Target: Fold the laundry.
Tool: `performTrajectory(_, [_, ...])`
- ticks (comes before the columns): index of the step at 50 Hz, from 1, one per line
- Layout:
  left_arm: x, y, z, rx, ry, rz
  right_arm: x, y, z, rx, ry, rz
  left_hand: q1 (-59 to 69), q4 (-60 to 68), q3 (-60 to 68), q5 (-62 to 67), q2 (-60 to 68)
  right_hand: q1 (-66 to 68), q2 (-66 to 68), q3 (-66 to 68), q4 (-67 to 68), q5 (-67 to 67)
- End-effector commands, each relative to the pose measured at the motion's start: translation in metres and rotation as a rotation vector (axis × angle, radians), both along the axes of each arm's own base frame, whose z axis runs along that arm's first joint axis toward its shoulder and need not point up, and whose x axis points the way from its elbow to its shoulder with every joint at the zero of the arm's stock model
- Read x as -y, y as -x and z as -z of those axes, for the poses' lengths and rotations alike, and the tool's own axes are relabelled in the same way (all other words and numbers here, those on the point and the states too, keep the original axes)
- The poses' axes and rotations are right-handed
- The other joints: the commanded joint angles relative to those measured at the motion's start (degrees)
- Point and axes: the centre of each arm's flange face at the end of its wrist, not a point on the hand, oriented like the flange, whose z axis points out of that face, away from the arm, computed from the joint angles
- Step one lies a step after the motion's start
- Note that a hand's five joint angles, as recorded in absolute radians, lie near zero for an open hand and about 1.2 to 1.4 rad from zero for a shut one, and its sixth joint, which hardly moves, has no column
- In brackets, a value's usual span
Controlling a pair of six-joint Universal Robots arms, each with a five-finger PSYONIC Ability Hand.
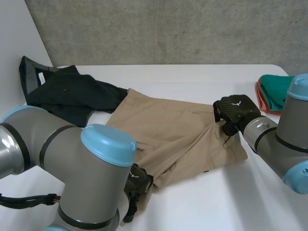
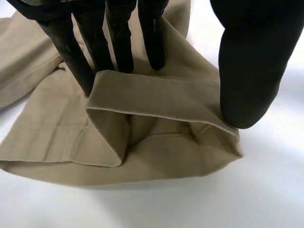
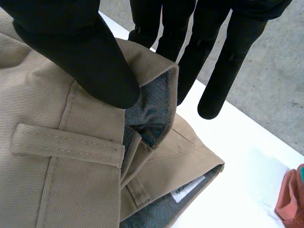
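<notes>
Khaki shorts (image 1: 168,130) lie spread in the middle of the white table (image 1: 216,202). My left hand (image 1: 138,180) is at a leg hem on the near side. In its wrist view the straight fingers (image 2: 118,42) press on the cloth just behind the hem (image 2: 156,95), which stands up a little, and the thumb (image 2: 247,71) touches the hem's corner. My right hand (image 1: 236,113) is at the waistband end. Its thumb (image 3: 80,52) lies on the outside of the waistband (image 3: 71,142) with the fingers (image 3: 213,61) behind the raised edge, pinching it.
A dark garment (image 1: 67,94) lies crumpled at the back left, touching the shorts. Green and orange cloths (image 1: 272,91) are stacked at the far right; the orange one (image 3: 289,199) is near the waistband. A white label (image 3: 187,189) is sewn inside the waist.
</notes>
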Motion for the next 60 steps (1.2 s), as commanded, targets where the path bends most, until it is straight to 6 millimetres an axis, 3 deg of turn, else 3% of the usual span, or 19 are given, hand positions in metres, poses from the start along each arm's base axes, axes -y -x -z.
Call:
performTrajectory(1, [0.001,0.002,0.003,0.016,0.055,0.011,0.0,0.0,-0.001,0.002,0.003,-0.002,19.3,19.0,19.1,19.0,19.3,15.0,12.7,11.9,11.4,11.4])
performTrajectory(2, [0.003,0.002,0.003,0.012,0.069,0.004,-0.001,0.0,-0.001,0.002,0.003,-0.002,35.4,35.1,35.1,35.0,35.4,15.0,12.7,11.9,11.4,11.4])
performTrajectory(4, [0.004,0.002,0.003,0.005,0.09,-0.004,0.0,0.001,-0.002,0.002,0.003,-0.002,53.1,52.8,52.9,52.8,53.1,15.0,12.7,11.9,11.4,11.4])
performTrajectory(12, [0.01,-0.003,-0.013,-0.035,0.16,-0.039,-0.007,0.007,-0.01,-0.053,0.005,-0.014,53.2,52.9,52.9,52.9,53.2,15.0,12.7,11.9,11.4,11.4])
performTrajectory(16, [0.004,-0.012,-0.022,-0.031,0.132,0.016,-0.029,0.021,-0.014,-0.257,-0.019,-0.121,53.2,52.9,52.9,52.9,53.2,15.0,12.7,11.9,11.4,11.4])
performTrajectory(21, [-0.012,-0.03,-0.034,0.015,0.028,0.129,-0.097,0.063,0.001,-0.682,-0.246,-0.431,53.2,52.9,52.9,52.9,53.2,15.0,12.7,11.9,11.4,11.4])
performTrajectory(26, [-0.015,-0.043,-0.044,0.027,-0.054,0.175,-0.097,0.075,-0.005,-0.738,-0.164,-0.442,53.2,52.9,52.9,52.9,53.2,15.0,12.7,11.9,11.4,11.4])
performTrajectory(35, [0.044,-0.047,-0.059,-0.035,0.004,0.087,-0.066,0.063,-0.004,-0.583,-0.11,-0.342,53.2,52.9,52.9,52.9,53.2,15.0,12.7,11.9,11.4,11.4])
performTrajectory(43, [0.115,-0.018,-0.069,-0.102,0.193,0.023,-0.019,0.044,0.002,-0.402,-0.024,-0.17,53.2,52.9,52.9,52.9,53.2,15.0,12.7,11.9,11.4,11.4])
performTrajectory(44, [0.131,-0.013,-0.071,-0.111,0.23,0.005,-0.007,0.044,0.003,-0.384,0.001,-0.122,53.2,52.9,52.9,52.9,53.2,15.0,12.7,11.9,11.4,11.4])
performTrajectory(51, [0.18,0.012,-0.077,-0.165,0.347,-0.027,0.032,0.036,0.011,-0.325,0.111,0.028,53.2,52.9,52.9,52.9,53.2,15.0,12.7,11.9,11.4,11.4])
performTrajectory(56, [0.216,0.033,-0.07,-0.194,0.445,-0.065,0.063,0.03,0.022,-0.306,0.222,0.122,53.2,52.9,52.9,52.9,53.2,15.0,12.7,11.9,11.4,11.4])
performTrajectory(60, [0.241,0.037,-0.056,-0.198,0.495,-0.124,0.078,0.026,0.033,-0.31,0.277,0.177,53.2,52.9,52.9,52.9,53.2,15.0,12.7,11.9,11.4,11.4])
